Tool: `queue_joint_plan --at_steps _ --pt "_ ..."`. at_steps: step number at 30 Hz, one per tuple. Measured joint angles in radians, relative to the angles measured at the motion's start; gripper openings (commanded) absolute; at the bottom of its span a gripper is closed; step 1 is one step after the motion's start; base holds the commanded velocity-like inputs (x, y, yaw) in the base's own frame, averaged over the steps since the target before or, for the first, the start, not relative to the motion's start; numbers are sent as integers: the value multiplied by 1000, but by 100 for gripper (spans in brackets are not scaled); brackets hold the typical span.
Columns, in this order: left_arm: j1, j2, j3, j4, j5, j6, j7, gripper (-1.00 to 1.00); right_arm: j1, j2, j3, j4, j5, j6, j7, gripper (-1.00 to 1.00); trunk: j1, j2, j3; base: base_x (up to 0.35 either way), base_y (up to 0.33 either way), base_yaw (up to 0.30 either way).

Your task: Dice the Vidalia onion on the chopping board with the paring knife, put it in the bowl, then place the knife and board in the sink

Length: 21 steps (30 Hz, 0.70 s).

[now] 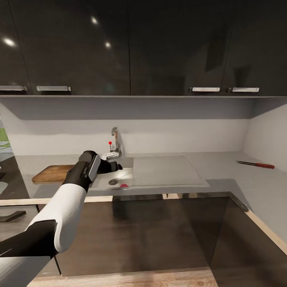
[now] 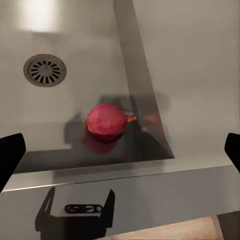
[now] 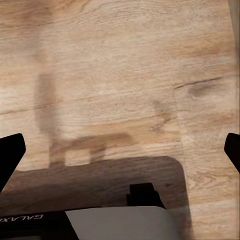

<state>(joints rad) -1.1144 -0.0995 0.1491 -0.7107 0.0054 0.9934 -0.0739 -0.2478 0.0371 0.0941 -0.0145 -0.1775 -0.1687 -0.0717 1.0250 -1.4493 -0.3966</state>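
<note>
Onion (image 2: pixel 106 121) sits on sink (image 1: pixel 119 175) floor near drain (image 2: pixel 45 69), reddish, untouched. Going L to R: chopping board (image 1: pixel 54 173) on countertop (image 1: pixel 223 167); your L gripper (image 2: pixel 120 150) hovers over basin, fingers wide apart, empty. Paring knife (image 1: pixel 255 164) lies far R. R gripper (image 3: pixel 120 150) spread open over wood floor (image 3: pixel 120 75).

In the head view the left arm (image 1: pixel 75 181) covers the right end of the chopping board (image 1: pixel 52 173) and part of the sink (image 1: pixel 159 175). Of the Vidalia onion (image 1: pixel 124 185) we see just a sliver above the basin's front wall. The left gripper's (image 2: pixel 120 150) fingertips (image 2: pixel 10 155) are cut by the left wrist view's edges, as are the right gripper's (image 3: pixel 120 150) in the right wrist view. The paring knife (image 1: pixel 255 164) is too small for detail.
</note>
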Motion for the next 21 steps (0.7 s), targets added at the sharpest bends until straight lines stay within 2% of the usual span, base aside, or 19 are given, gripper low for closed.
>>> queue_joint_plan --at_steps 14,21 --pt "0 2 1 0 -9 -8 9 100 0 1 0 0 0 0 -10 100 0 0 0 0 0 0" --pt "0 1 -2 3 -8 -9 99 100 0 1 0 0 0 0 -10 100 0 0 0 0 0 0"
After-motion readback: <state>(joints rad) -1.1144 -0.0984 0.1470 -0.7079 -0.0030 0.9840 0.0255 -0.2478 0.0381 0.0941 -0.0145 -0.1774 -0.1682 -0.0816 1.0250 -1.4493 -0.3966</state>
